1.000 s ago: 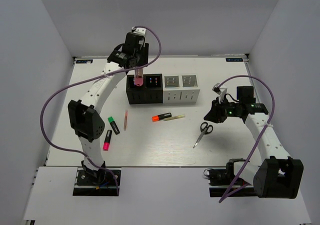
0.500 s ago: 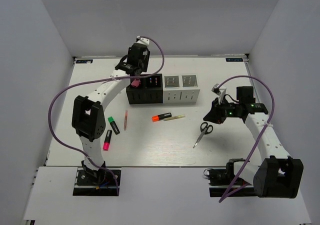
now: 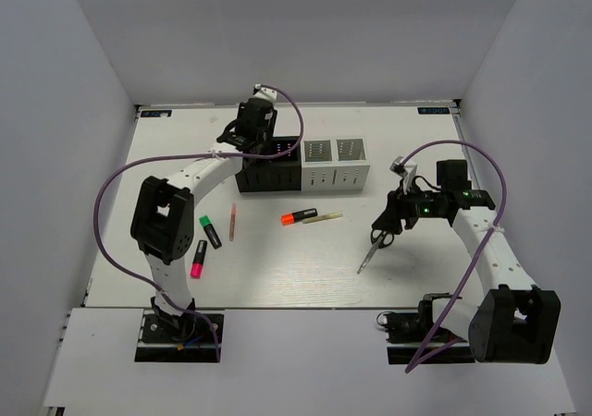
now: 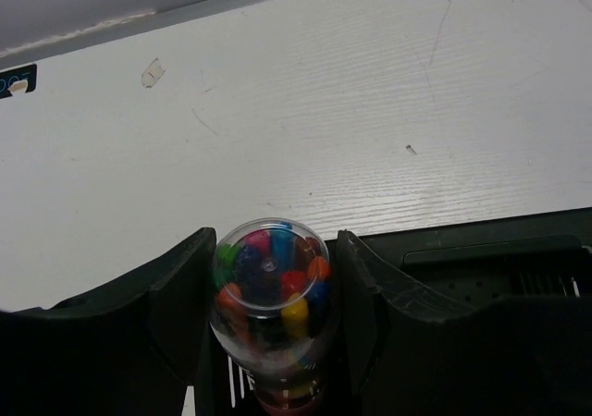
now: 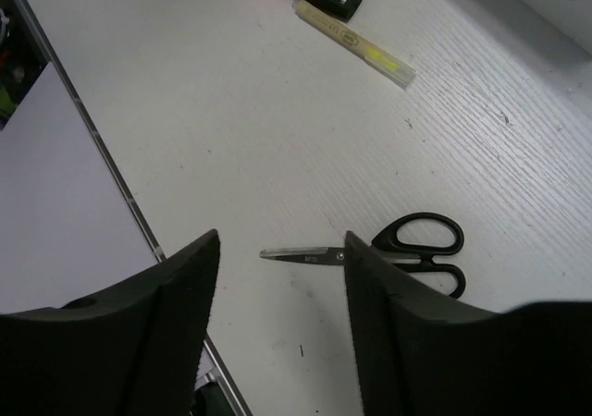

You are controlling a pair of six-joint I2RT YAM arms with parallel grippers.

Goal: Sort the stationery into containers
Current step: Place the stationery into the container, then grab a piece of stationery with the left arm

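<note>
landmark: containers (image 3: 319,171), 4 square cups joined in a row. 2 black at left, 2 white at right, walls perforated w/ dot pattern, tops open.
table (image 3: 277,282): white board w/ fine wood-grain lines and a few scratches. Pale walls (image 3: 83,83) stand at the far, left and right edges.
left gripper (image 4: 276,250): at the row's left end, over the leftmost black cup (image 3: 252,179). Matte black fingers (image 4: 180,287) pinch the pink tube, one on each side.
pink tube (image 4: 268,291): round section w/ a clear domed top, multicoloured tips packed inside, pink lower down. Upright betw. the fingers at the leftmost black cup. Whether its base touches the cup floor: cannot tell.
right gripper (image 5: 280,250): well right of the row, nearer the arm bases. Fingers spread, nothing betw. them, hovering above the scissors.
scissors (image 5: 407,257): black looped handles, thin bright metal blades closed together. Flat on the table, right-front of the row, handles toward the row.
orange-cap marker (image 3: 298,216): stubby black body w/ barcode label, just in front of the white cups.
yellowish stick (image 3: 326,217): slim and translucent, close beside that marker on its right. Contact: cannot tell.
pink stick (image 3: 232,222): thin and straight, in front of the row's left end.
green-cap marker (image 3: 210,231): left-front of the row.
pink-cap marker (image 3: 198,260): further left-front, apart from the green one.
room: bare board behind the row up to the far edge strip. Bare board also betw. the yellowish stick and the scissors, and along the near edge.
</note>
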